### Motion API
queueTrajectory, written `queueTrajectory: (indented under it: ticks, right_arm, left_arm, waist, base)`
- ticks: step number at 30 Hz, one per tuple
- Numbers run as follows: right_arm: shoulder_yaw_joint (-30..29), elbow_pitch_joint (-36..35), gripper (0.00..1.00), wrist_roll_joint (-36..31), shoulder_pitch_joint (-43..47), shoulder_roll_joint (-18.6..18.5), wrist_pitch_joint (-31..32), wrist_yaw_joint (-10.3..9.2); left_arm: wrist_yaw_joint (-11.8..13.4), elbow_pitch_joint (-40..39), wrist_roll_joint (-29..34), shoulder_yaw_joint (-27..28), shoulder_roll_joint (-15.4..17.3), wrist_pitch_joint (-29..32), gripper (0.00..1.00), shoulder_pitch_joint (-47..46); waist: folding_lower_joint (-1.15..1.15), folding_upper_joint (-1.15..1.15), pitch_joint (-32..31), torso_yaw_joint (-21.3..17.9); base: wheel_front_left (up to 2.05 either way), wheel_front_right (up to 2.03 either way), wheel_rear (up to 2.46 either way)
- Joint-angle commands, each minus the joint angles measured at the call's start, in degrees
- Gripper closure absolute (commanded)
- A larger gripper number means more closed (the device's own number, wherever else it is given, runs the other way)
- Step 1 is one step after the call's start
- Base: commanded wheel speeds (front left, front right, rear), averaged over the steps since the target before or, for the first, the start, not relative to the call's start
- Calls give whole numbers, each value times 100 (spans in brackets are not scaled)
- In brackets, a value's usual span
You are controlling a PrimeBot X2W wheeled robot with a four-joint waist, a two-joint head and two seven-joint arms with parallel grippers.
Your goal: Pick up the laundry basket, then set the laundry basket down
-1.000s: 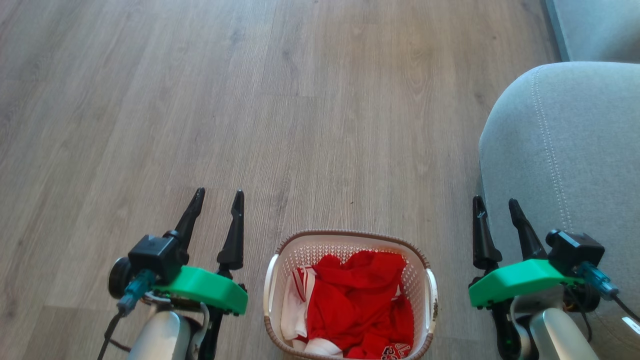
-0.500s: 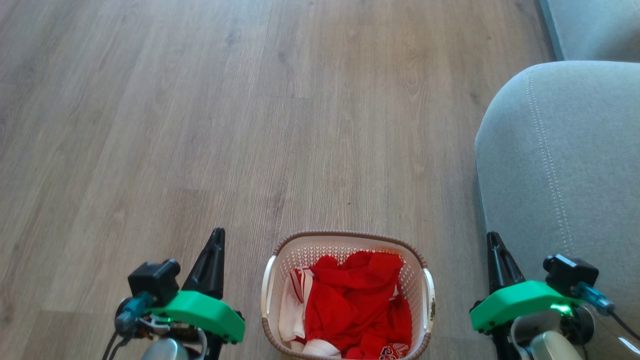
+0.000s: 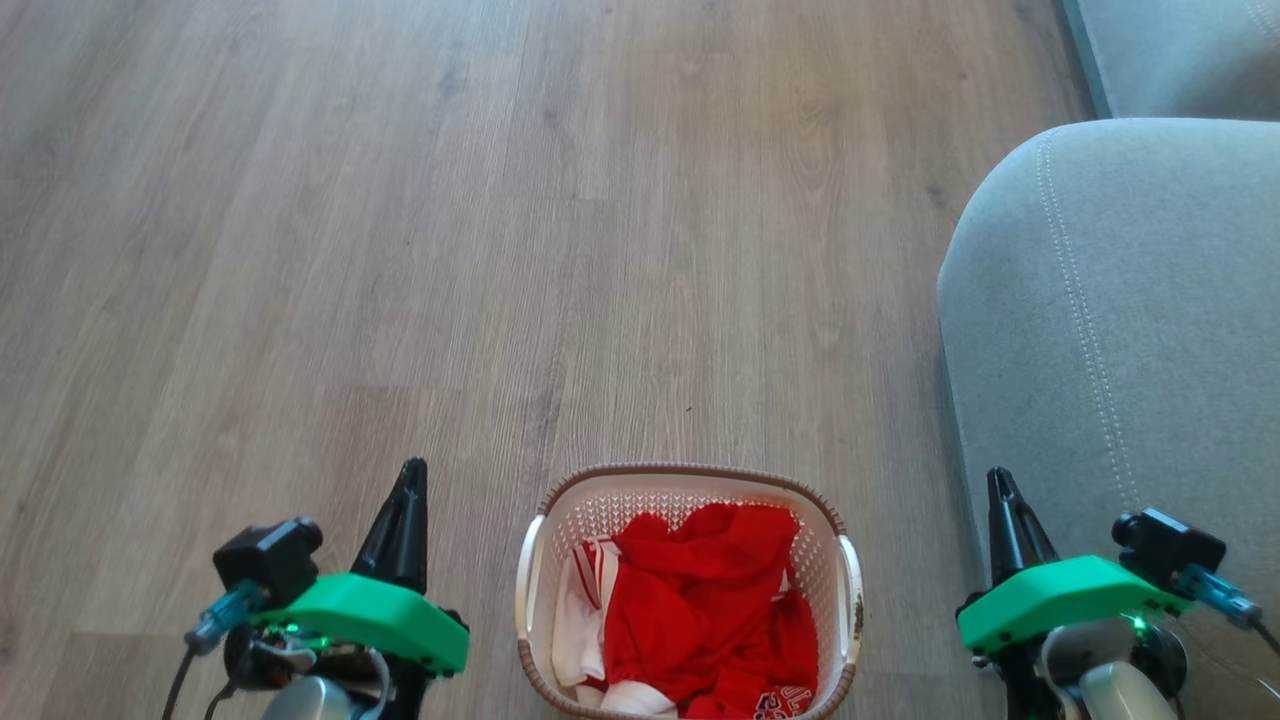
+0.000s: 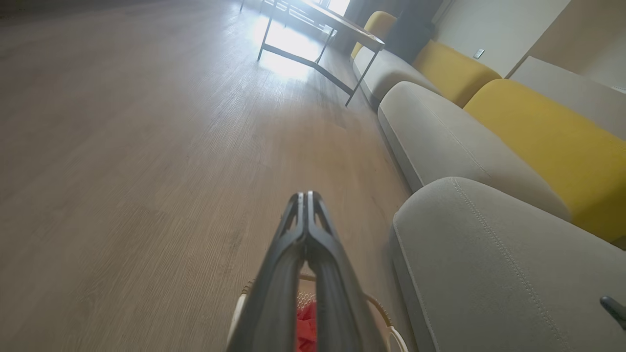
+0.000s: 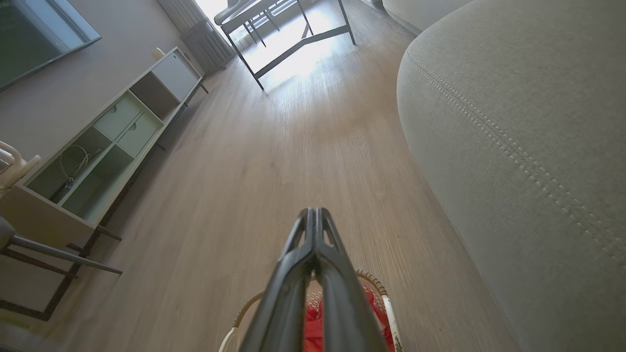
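The laundry basket (image 3: 690, 468), cream-white and perforated with a brown woven-look rim and white side handles, stands on the wood floor at the bottom centre of the head view. Red and white clothes (image 3: 700, 600) fill it. My left gripper (image 3: 410, 472) is shut on nothing, left of the basket and apart from it. My right gripper (image 3: 997, 478) is likewise shut on nothing, to the basket's right beside the sofa. In each wrist view the fingers meet at their tips (image 4: 306, 195) (image 5: 314, 212), and the basket rim (image 4: 376, 308) (image 5: 374, 283) shows behind them.
A grey sofa arm (image 3: 1120, 330) stands close on the right, next to my right gripper. Yellow cushions (image 4: 547, 122) lie further along the sofa. A metal-legged table (image 5: 293, 44) is far ahead and a low shelf unit (image 5: 112, 132) lines the left wall. Open wood floor (image 3: 450, 250) stretches ahead.
Both grippers went from open to shut and sank lower toward the bottom edge of the head view. The head view itself has shifted slightly; the basket stays on the floor.
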Motion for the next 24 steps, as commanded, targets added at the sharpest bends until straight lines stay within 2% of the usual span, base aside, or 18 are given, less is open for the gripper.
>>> queueTrajectory:
  ticks: [1, 24]
  right_arm:
    - [-32, -178, 100, 181, -243, -57, 48, 8]
    - [-238, -171, 100, 1404, -288, -82, 379, 15]
  left_arm:
    - [-52, -164, -198, 111, 58, 58, 100, -319]
    - [-105, -127, -1599, 414, 102, 371, 100, -361]
  waist:
    - [0, 0, -3, -13]
    - [0, 0, -32, -159]
  base:
    - [0, 0, 0]
    - [0, 0, 0]
